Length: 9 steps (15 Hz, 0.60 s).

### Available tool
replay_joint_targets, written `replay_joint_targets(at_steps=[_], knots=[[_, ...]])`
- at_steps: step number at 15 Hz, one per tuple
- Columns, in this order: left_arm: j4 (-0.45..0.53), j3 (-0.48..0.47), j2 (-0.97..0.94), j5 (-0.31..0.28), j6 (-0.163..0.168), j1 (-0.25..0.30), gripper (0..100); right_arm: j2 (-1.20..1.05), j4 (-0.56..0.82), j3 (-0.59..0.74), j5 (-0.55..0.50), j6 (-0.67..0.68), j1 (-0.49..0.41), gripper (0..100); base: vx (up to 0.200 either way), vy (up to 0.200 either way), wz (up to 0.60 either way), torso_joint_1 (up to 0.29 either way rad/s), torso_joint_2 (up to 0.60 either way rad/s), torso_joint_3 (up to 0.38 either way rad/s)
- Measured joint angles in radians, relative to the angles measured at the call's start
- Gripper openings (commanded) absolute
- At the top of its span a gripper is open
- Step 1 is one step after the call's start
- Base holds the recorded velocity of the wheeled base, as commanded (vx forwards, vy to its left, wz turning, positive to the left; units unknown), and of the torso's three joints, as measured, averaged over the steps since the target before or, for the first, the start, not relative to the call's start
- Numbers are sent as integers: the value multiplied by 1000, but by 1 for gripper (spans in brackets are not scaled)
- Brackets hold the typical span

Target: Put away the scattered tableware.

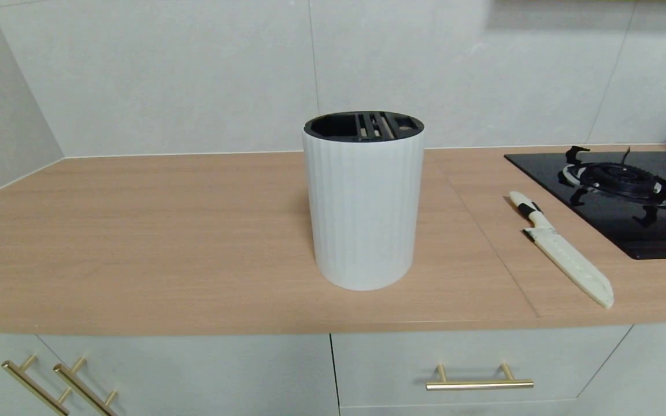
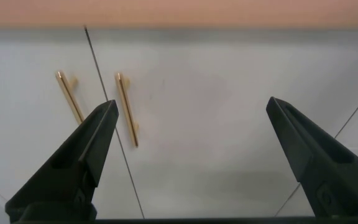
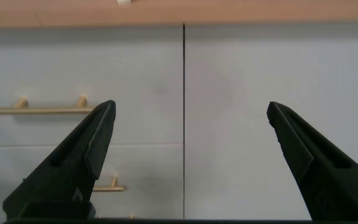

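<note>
Here, 1 knife lies loose on the wooden counter.
The counter carries a black hob at its 3 o'clock edge and a white ribbed holder upright at centre. The knife lies flat at the holder's 3 o'clock, blade tip toward 5 o'clock. The left gripper and right gripper face cabinet fronts, jaws spread wide apart.

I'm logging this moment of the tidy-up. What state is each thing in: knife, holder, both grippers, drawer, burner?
Knife: lying flat on the counter, right of the holder, not put away.
Holder: upright, nothing sticking out of its slots.
Left gripper: open, empty.
Right gripper: open, empty.
Drawer: shut.
Burner: no flame visible.
</note>
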Motion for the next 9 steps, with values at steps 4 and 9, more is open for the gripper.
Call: replay_joint_targets(at_steps=[4,9], knots=[[0,0,0,0,0,0,100,0,0,0,0,0,0,100,0,0,0,179,-488,-308],[-1,0,0,0,0,0,100,0,0,0,0,0,0,100,0,0,0,201,-510,-306]])
